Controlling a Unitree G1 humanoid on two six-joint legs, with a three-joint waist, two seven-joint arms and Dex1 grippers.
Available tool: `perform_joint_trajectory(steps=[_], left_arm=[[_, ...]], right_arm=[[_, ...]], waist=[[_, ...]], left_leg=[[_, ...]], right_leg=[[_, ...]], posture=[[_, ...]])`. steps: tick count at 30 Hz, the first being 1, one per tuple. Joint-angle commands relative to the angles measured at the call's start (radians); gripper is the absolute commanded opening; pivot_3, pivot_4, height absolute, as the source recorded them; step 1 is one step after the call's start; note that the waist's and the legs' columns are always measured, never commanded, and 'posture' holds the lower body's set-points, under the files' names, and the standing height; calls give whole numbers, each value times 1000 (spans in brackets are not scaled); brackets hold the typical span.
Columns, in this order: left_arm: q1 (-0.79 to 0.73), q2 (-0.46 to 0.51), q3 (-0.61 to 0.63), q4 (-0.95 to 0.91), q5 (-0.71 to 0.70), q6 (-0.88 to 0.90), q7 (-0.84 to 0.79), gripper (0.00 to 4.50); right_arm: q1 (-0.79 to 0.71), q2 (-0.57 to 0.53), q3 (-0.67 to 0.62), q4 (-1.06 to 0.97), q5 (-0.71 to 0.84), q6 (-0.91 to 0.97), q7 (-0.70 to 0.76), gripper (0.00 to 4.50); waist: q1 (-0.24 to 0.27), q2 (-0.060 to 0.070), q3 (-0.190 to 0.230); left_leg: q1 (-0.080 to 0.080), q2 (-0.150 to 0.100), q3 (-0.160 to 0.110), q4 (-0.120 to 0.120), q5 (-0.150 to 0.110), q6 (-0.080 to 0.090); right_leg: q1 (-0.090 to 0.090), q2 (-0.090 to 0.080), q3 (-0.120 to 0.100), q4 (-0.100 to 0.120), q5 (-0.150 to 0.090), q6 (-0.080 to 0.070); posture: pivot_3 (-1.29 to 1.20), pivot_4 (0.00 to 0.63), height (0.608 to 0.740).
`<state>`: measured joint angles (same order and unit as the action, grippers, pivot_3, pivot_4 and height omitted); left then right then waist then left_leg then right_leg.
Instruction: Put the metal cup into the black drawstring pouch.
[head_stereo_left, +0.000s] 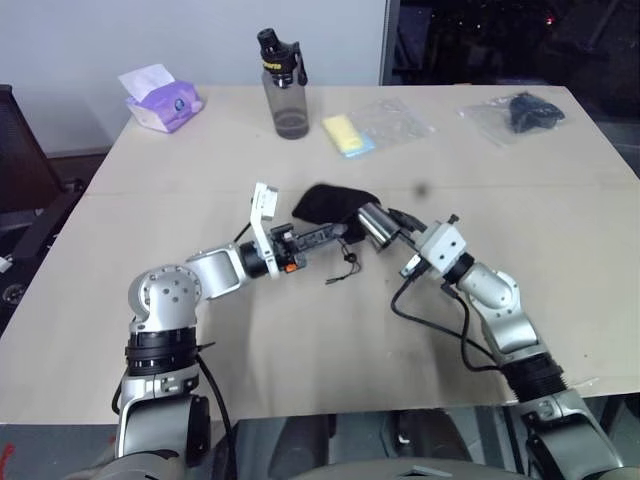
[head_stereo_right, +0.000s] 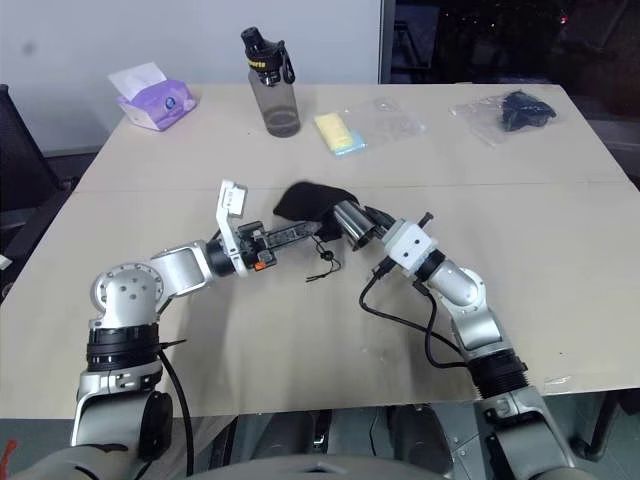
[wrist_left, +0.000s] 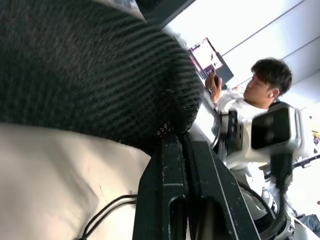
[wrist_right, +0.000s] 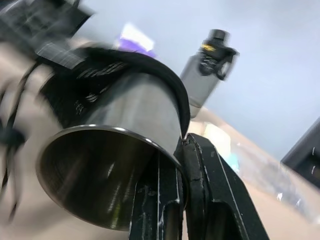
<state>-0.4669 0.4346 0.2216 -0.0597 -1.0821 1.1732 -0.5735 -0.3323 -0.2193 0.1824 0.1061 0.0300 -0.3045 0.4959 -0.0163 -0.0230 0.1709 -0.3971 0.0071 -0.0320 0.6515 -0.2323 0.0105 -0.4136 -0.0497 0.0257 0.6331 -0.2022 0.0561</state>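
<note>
Above the desk (head_stereo_left: 560, 250): left hand (head_stereo_left: 345, 231) clamped on black drawstring pouch (head_stereo_left: 330, 205), right hand (head_stereo_left: 392, 225) gripping metal cup (head_stereo_left: 375, 225) by its rim, base entering pouch mouth.

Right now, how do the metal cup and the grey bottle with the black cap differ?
The metal cup is short, shiny steel and open-mouthed; the grey bottle is taller, translucent and capped. The cup lies tilted in the right gripper, against the black pouch; the bottle stands upright, untouched, at the far edge. Both are cylindrical.

metal cup (head_stereo_left: 375, 226) partly in pouch (head_stereo_left: 327, 205), table (head_stereo_left: 300, 330)
</note>
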Motion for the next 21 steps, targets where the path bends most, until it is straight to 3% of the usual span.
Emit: perform_joint_trajectory(steps=[1, 8, 16, 21], left_arm=[[-12, 2, -5, -40, -15, -6, -26, 0], [-17, -24, -8, -73, -64, 4, -51, 0], [-16, -60, -18, -120, -113, 12, -41, 0], [-4, -75, -29, -136, -115, 14, -34, 0]], right_arm=[[-2, 42, -3, -88, 87, 96, 13, 82], [-42, 132, -5, -73, 125, 314, -40, 82], [-110, 117, 47, -84, 76, 458, -14, 82], [-127, 194, -18, -122, 194, 581, -47, 82]], waist=[[0, 0, 0], [0, 0, 0], [-1, 0, 0], [-1, 0, 0]], left_leg=[[0, 0, 0, 0, 0, 0], [0, 0, -1, 0, 0, 0], [0, 0, 0, 0, 0, 0], [0, 0, 0, -1, 0, 0]], right_leg=[[0, 0, 0, 0, 0, 0], [0, 0, 0, 0, 0, 0], [0, 0, -1, 0, 0, 0], [0, 0, -2, 0, 0, 0]], posture=[[0, 150, 740], [0, 150, 740], [0, 150, 740], [0, 150, 740]])
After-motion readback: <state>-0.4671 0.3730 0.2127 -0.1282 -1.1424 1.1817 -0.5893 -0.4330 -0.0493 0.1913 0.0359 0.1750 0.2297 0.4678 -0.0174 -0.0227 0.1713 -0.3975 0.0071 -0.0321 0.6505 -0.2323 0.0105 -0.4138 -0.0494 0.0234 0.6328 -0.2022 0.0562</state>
